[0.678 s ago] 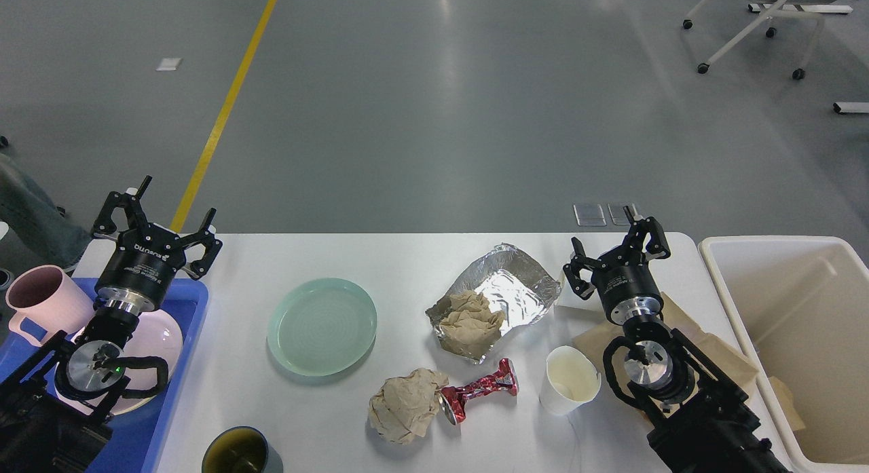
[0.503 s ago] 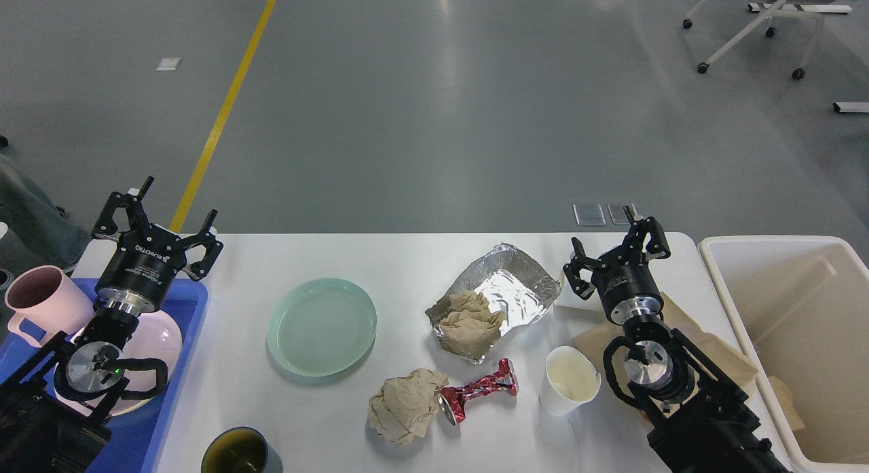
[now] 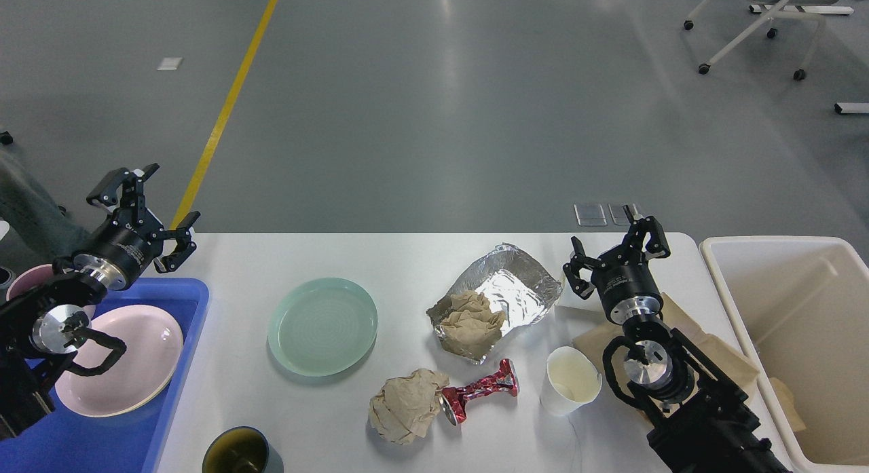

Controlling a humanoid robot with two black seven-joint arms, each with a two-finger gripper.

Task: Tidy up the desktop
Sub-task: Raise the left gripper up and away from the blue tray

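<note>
At far left edge of tabletop: left tool, fingers spread wide, nothing held, hovering above the back corner of the blue tray; empty and raised, presumably free for a next pickup.
At right, over the back of the tabletop: right tool, fingers likewise apart, nothing gripped, poised above brown paper sheet and just beside the foil; placement suits reaching rubbish near the bin.
Within blue tray: pink plate, lying flat; pink mug, mostly hidden behind the left arm. Crockery apparently gathered here.
On tabletop, white, wide, spanning the lower half of the view between tray and bin:
- green plate, flat, near the tray, not yet in it.
- foil sheet, opened out, with crumpled brown paper resting on its near edge.
- second crumpled paper ball, touching crushed red can.
- white paper cup, standing upright, mouth up toward the camera.
- dark green cup, upright at the near edge.
Right of tabletop: cream bin, open; likely destination for rubbish. Tidying judged far from complete.
</note>
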